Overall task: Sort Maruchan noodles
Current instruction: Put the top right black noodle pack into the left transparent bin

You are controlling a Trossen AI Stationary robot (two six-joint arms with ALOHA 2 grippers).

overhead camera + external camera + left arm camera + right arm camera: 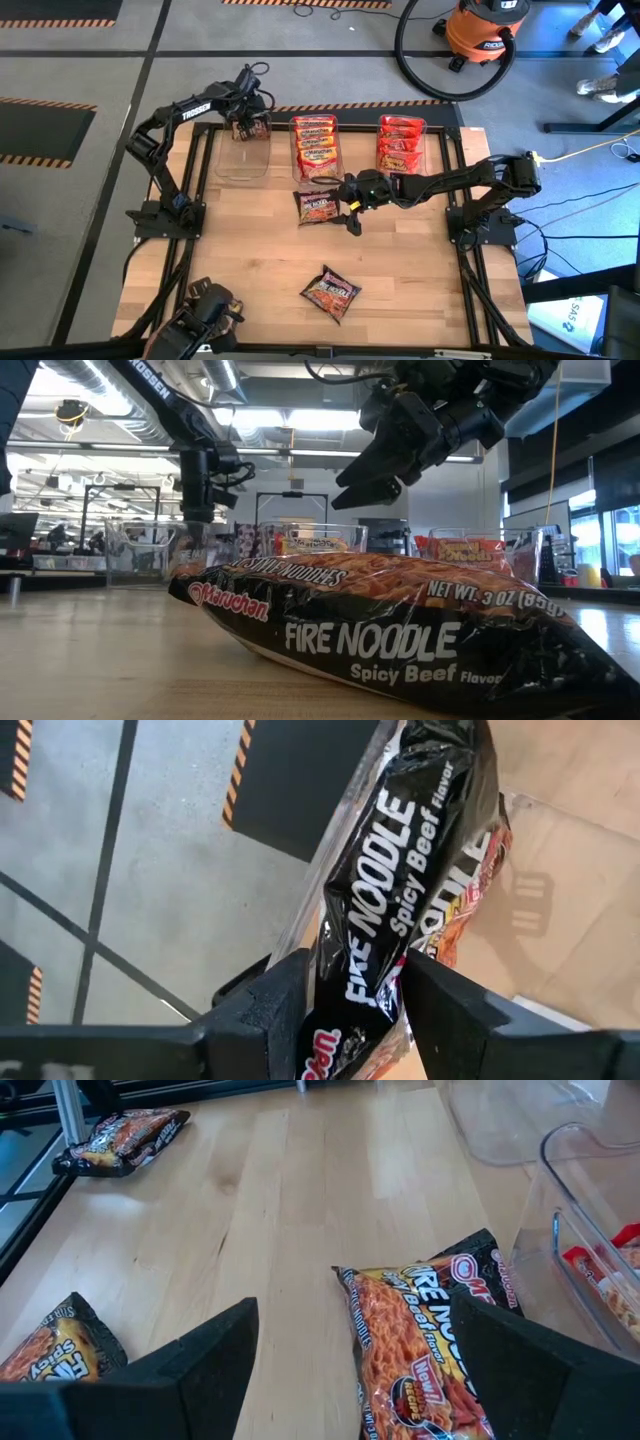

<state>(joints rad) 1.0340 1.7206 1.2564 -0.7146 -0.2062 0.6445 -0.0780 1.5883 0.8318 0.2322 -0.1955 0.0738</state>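
Observation:
My left gripper (247,122) is shut on a dark purple-black Maruchan packet (410,850) over the far rim of the left clear tub (240,160). The middle tub (317,150) holds orange-yellow packets and the right tub (400,145) holds red ones. My right gripper (355,1370) stands open just above another dark packet (420,1350), which lies flat on the table in front of the middle tub. A third dark packet (330,292) lies flat near the table's front edge and fills the low view (400,630). My left gripper pinches the dark packet's logo end (350,1020) between its two fingers (270,1010). The fingers come from above, pointing steeply down. The packet hangs below them, lengthwise, clear of the table. I cannot tell whether its lower end (450,750) touches the tub.
Another dark packet (120,1135) lies by the black frame rail at the table's front left. Bare wood (250,240) stretches between the tubs and the front edge. Black frame rails (465,270) run along the table's sides.

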